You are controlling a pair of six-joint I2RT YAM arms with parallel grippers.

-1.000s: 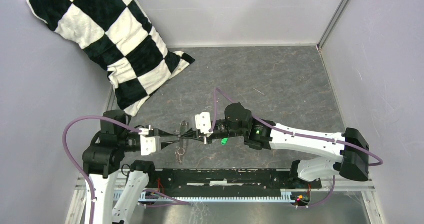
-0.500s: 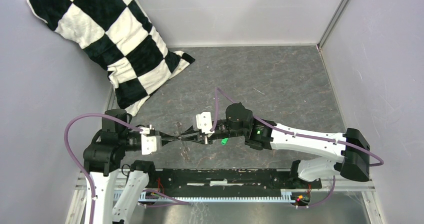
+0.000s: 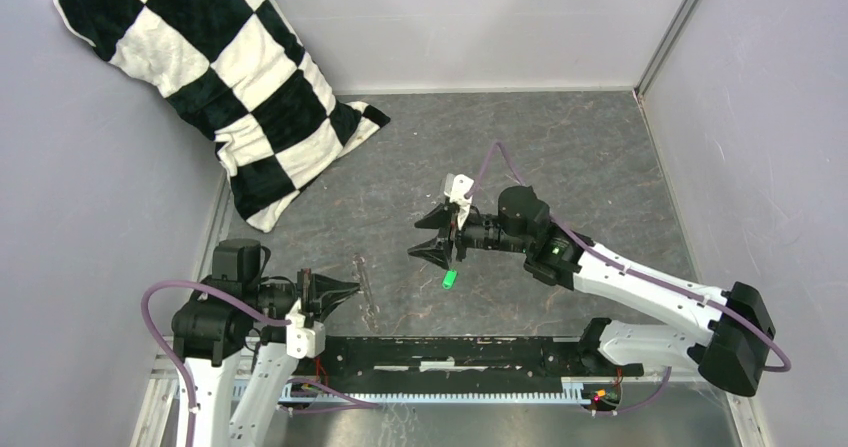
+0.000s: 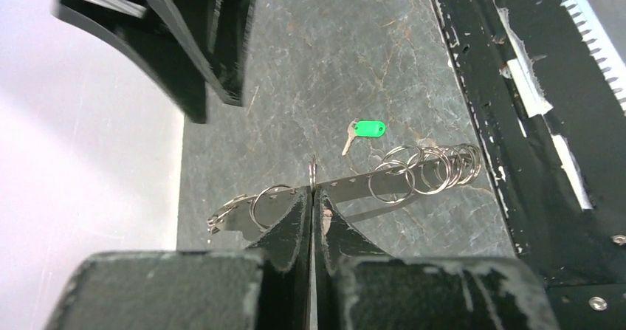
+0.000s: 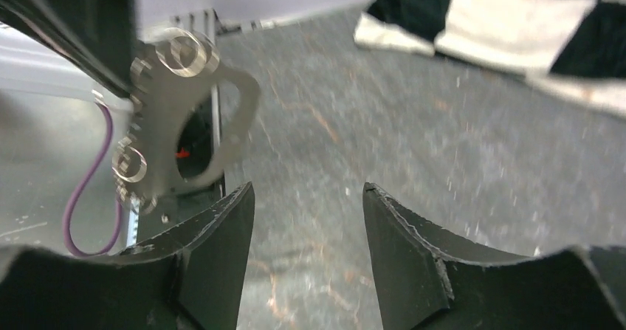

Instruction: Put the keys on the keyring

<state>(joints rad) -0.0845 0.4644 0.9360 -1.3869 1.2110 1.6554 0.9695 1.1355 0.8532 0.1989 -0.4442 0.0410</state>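
Now the left end effector (image 4: 311, 201) is pressed together and pinches the keyring (image 4: 373, 182) by one of its small rings. The loop stands out edge-on in front of the fingers and, as its shadow suggests, is lifted off the desk (image 4: 384, 49). Small silvery rings hang along the rim, one close to the fingers and a group at the far end. Beyond the keyring, flat on the desk, lies the key (image 4: 367, 129) with the green tag, apart from the loop and touched by nothing. The right end effector (image 5: 308, 212) is spread and holds nothing. It hovers near the key and faces the keyring. I judge the task to be in its early part: the keyring is gripped, but the key is not yet picked up or threaded.
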